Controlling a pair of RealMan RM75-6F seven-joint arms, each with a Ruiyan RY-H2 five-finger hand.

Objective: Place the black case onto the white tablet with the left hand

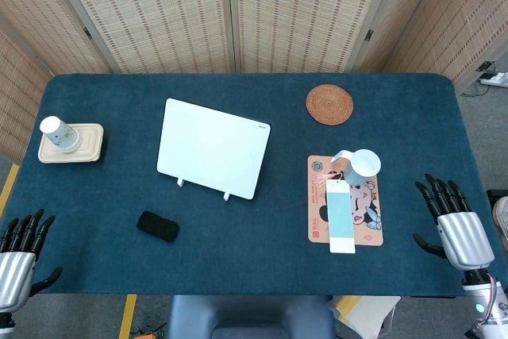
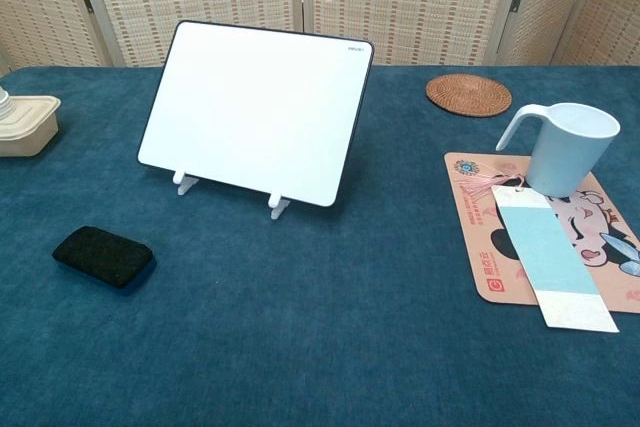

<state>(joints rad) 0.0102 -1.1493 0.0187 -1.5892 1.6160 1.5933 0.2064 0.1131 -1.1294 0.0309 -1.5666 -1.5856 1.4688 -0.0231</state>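
A small black case [image 1: 157,226] [image 2: 104,255] lies flat on the blue cloth, in front of and a little left of the white tablet [image 1: 213,148] [image 2: 255,111]. The tablet leans back on two white feet. My left hand [image 1: 20,253] hovers at the table's near left corner, fingers spread, holding nothing, well left of the case. At the near right corner my right hand [image 1: 454,223] is likewise spread and empty. Neither hand shows in the chest view.
A beige lunch box [image 1: 71,144] [image 2: 24,124] with a paper cup [image 1: 59,134] on it sits far left. At right, a pale mug [image 1: 357,165] [image 2: 565,147] and a blue-white bookmark [image 1: 340,216] [image 2: 551,257] rest on a cartoon mat [image 1: 369,224]. A woven coaster [image 1: 329,105] [image 2: 468,95] lies behind.
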